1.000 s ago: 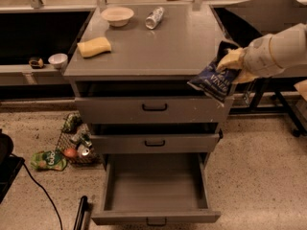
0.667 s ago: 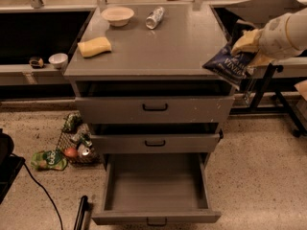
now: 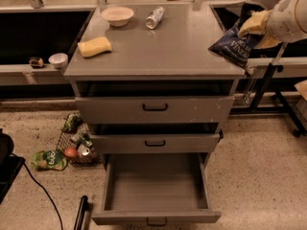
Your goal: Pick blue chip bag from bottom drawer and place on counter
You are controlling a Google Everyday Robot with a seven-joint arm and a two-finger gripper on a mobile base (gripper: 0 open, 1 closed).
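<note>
The blue chip bag (image 3: 233, 44) hangs tilted in the air at the counter's right edge, held at its top by my gripper (image 3: 253, 27), whose yellowish fingers are shut on it. My white arm (image 3: 289, 18) comes in from the upper right. The grey counter (image 3: 163, 47) lies left of and below the bag. The bottom drawer (image 3: 154, 188) is pulled wide open and holds nothing. The two upper drawers are shut or nearly shut.
On the counter are a yellow sponge (image 3: 94, 46), a white bowl (image 3: 117, 16) and a silver can (image 3: 154, 17) lying on its side. A wire basket with litter (image 3: 76, 143) and a green bag (image 3: 48, 160) lie on the floor at left. Dark side shelves flank the cabinet.
My gripper has lifted the blue chip bag up and slightly right, from beside the top drawer's level to counter height at the right edge.
</note>
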